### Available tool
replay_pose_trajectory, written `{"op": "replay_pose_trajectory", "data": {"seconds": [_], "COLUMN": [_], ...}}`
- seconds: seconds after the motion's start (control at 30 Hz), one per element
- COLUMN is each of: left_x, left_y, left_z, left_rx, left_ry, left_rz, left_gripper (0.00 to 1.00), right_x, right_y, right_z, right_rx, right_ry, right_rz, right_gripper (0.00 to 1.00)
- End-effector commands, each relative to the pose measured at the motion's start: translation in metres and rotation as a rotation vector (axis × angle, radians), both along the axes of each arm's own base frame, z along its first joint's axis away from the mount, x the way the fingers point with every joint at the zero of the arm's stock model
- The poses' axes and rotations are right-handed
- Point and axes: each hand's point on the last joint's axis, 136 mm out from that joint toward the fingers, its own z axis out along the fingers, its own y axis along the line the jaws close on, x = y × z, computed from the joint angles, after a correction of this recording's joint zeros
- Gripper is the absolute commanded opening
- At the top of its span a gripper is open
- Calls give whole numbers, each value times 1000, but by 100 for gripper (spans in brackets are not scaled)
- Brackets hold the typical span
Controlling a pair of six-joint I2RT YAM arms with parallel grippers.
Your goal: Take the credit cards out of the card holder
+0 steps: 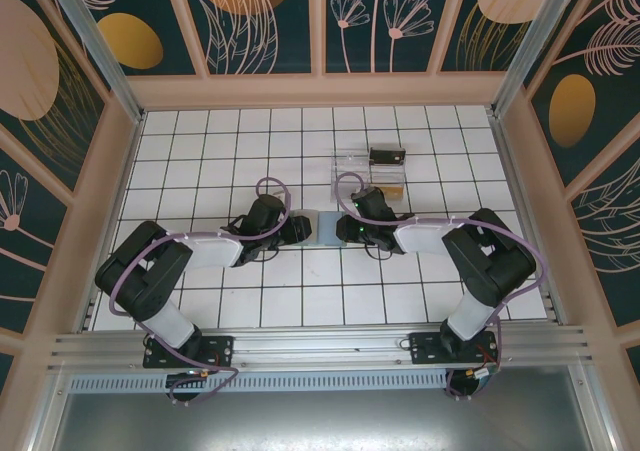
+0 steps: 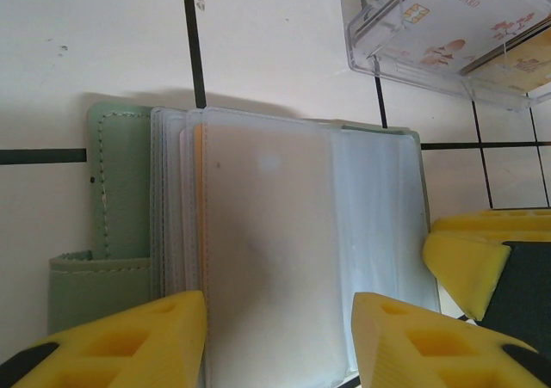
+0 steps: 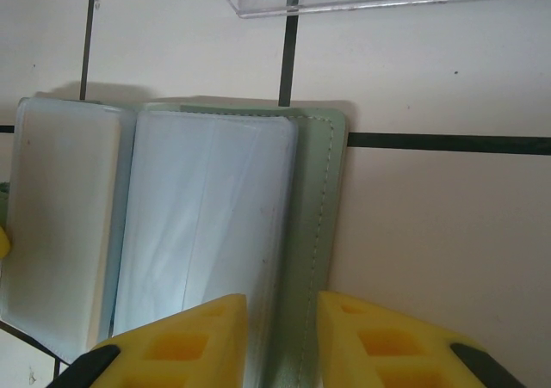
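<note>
Card holder (image 1: 325,226) lies open and flat on the white tiled table (image 1: 200,151), mid-table between the two arms, just short of the clear plastic tray (image 1: 365,171). A small black box (image 1: 387,156) sits at the tray's far end.

Left wrist view: green cover on the left, a fan of clear sleeves (image 2: 267,233) across it. A thin orange strip (image 2: 198,190) between the sleeves is possibly a card edge. The tray holds a VIP card (image 2: 465,18).

Left gripper (image 2: 277,306): jaws apart, straddling the sleeve stack, nothing clamped. A fingertip (image 2: 465,263) of the right gripper sits just beside the holder's other edge.

Right gripper (image 3: 280,302): fingers nearly together over the stitched cover edge (image 3: 318,199). Cannot tell whether it pinches the edge.

Judgement: the step is steadying the holder and finding a loaded sleeve; no card is out here. Next move calls for one gripper pinning the cover while the other nips one card edge and draws it along the sleeve opening. The sleeves look slippery and may lift together.
</note>
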Motion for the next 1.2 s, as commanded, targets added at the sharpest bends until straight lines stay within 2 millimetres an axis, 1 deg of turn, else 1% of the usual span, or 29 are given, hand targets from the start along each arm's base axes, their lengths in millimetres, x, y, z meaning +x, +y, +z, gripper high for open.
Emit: {"op": "replay_pose_trajectory", "data": {"seconds": [0.0, 0.17, 0.3, 0.37, 0.67, 0.7, 0.77, 0.8, 0.83, 0.87, 0.97, 1.17], "left_x": [3, 1, -1, -3, -6, -6, -6, -7, -7, -8, -11, -15], "left_y": [4, 0, -11, -15, -22, -23, -25, -27, -28, -30, -38, -54], "left_z": [-7, -9, -5, -4, 5, 7, 12, 15, 16, 18, 24, 41], "left_rx": [26, 14, -41, -61, -97, -100, -110, -122, -128, -135, -177, -294], "left_ry": [33, 47, 49, 51, 37, 32, 20, 18, 16, 16, 12, 0], "left_rz": [20, 0, -41, -57, -101, -104, -119, -129, -137, -148, -183, -244], "left_gripper": [50, 51, 58, 59, 72, 78, 83, 88, 97, 99, 99, 95], "right_x": [-3, -3, -4, -4, -4, -5, -5, -5, -5, -5, -5, -4], "right_y": [0, 2, 2, 2, 3, 2, 3, 3, 3, 3, 3, 3], "right_z": [-6, -6, -8, -8, -9, -10, -10, -10, -10, -10, -10, -11], "right_rx": [0, 7, 10, 13, 12, 9, 11, 10, 11, 10, 12, 10], "right_ry": [22, 25, 33, 33, 35, 38, 39, 39, 38, 39, 39, 42], "right_rz": [-6, -1, 0, 0, 2, 2, 3, 3, 3, 3, 4, 2], "right_gripper": [30, 29, 29, 29, 29, 29, 29, 29, 29, 29, 29, 29]}}
